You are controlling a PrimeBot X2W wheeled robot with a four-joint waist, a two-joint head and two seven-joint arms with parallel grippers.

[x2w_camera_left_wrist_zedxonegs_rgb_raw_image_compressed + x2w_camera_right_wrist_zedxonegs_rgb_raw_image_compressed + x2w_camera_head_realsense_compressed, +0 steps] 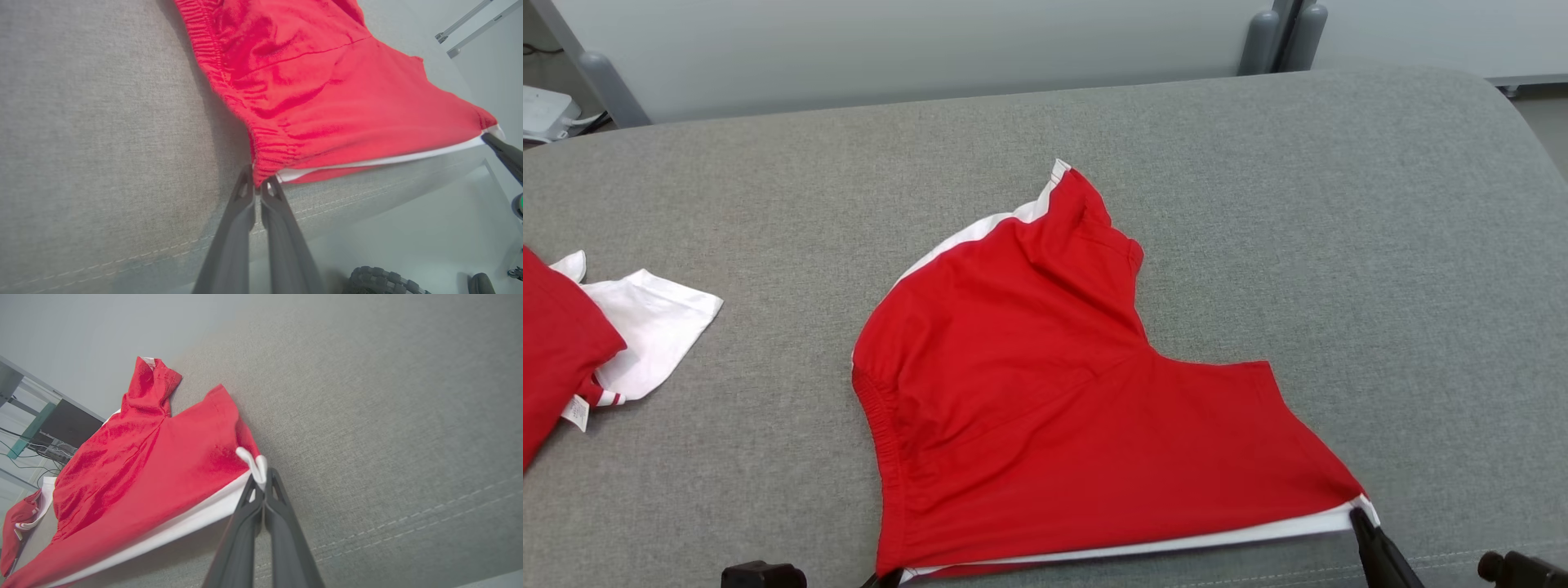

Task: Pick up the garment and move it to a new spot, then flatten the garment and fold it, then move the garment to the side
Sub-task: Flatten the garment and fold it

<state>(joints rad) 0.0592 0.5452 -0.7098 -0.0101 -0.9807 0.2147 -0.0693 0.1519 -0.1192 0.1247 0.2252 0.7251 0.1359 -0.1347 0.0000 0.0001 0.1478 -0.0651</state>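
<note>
The garment (1045, 392) is a pair of red shorts with white side stripes, spread on the grey cushion with one leg pointing away. Its near edge is stretched between my two grippers and lifted a little off the surface. My left gripper (256, 188) is shut on the elastic waistband corner (265, 163). My right gripper (264, 482) is shut on the white-striped hem corner (255, 463). In the head view the right gripper (1357, 516) holds the garment's lower right corner, and the left gripper (886, 578) is at the bottom edge.
Another red and white garment (572, 343) lies at the cushion's left edge. The grey cushion (1339, 245) has bare room at the right and back. Its front seam (408, 526) runs close under my grippers. A pale wall stands behind.
</note>
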